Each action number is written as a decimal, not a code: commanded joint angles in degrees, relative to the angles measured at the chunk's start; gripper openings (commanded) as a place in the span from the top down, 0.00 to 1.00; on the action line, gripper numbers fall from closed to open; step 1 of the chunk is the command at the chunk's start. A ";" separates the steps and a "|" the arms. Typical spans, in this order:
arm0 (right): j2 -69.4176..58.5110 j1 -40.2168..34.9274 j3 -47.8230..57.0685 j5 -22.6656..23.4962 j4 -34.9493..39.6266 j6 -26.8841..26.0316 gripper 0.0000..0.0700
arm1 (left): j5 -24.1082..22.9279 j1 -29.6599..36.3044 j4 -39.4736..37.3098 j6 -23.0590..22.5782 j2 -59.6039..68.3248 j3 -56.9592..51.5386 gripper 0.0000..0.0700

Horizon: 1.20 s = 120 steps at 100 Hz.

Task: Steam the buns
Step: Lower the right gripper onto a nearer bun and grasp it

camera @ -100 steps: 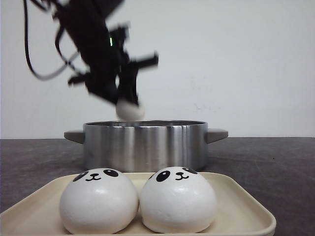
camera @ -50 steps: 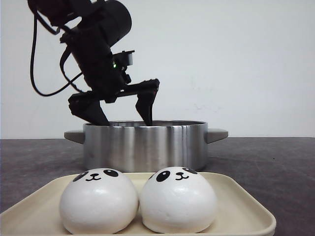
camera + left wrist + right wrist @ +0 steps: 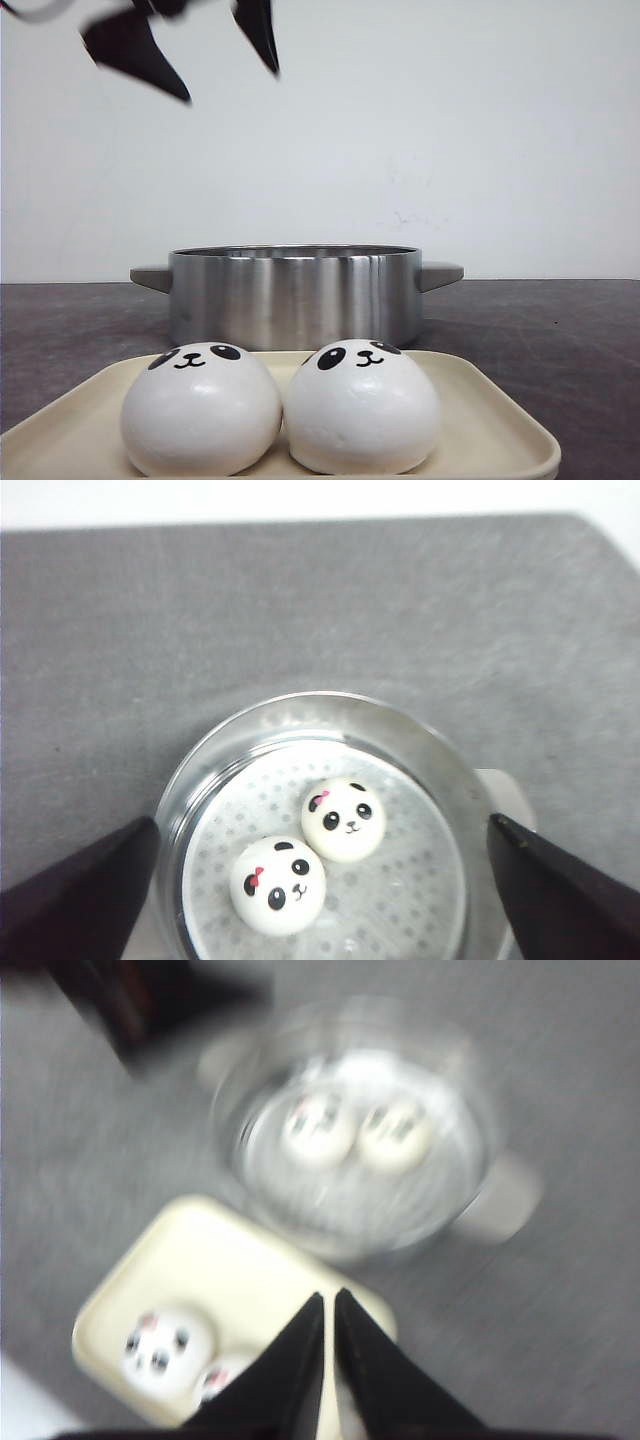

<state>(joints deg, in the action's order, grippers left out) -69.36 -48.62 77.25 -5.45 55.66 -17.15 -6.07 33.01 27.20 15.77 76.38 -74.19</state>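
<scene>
Half a second earlier the left end effector (image 3: 205,62) was reaching down into the pot (image 3: 295,296); by this moment it had risen to the top of the front view, its fingers spread wide and holding nothing.

Two buns (image 3: 343,819) (image 3: 277,885) lay on the perforated steamer plate (image 3: 400,900) inside the pot, touching each other, faces up; each showed a small pink mark beside one eye. Two other buns, the left one (image 3: 200,408) and the right one (image 3: 362,406), sat side by side and in contact on the cream tray (image 3: 490,425), just in front of the pot on the dark grey desk (image 3: 560,330).

My judgement was that the task stood about half done: two of the four buns were in the pot, and the two on the tray were not yet moved. No lid was seen in any view, so I could not tell if covering the pot belonged to the job.

In the right wrist view, which was blurred, the right end effector (image 3: 329,1360) hung above the tray edge with its fingers almost pressed together and nothing between them.

No brand, label or readable writing appeared on the pot, the tray or the buns; only the painted panda faces were visible
</scene>
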 commanded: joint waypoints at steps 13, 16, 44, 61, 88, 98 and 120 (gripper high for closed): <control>-1.53 -4.70 -16.96 6.14 -11.15 -12.74 0.95 | -0.13 1.03 3.10 0.31 -8.02 -1.11 0.11; -1.95 -5.29 -18.95 7.39 -13.46 -14.40 0.86 | -0.13 1.03 3.34 0.31 -9.25 -1.11 0.10; -8.96 -6.80 -23.98 10.67 -19.04 -18.71 0.35 | -0.13 1.03 3.69 0.33 -15.32 -1.11 0.10; -14.97 -6.75 -23.98 11.82 -20.52 -18.38 0.35 | -0.13 1.03 5.92 0.33 -15.43 -1.11 0.10; -23.89 -6.64 -23.98 9.81 -25.20 -18.71 0.54 | -0.13 1.03 6.69 0.33 -15.39 -1.11 0.10; -24.26 -6.73 -23.98 8.44 -26.01 -18.91 0.98 | -0.13 1.03 6.71 0.28 -15.39 -1.11 0.10; -17.07 -6.78 -20.04 8.24 -26.36 -18.36 0.98 | -0.15 1.03 7.98 -0.20 -15.34 -1.11 0.10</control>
<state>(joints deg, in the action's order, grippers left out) -89.89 -54.72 53.60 3.07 30.79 -35.44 -6.09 33.63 35.46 15.86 60.40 -74.19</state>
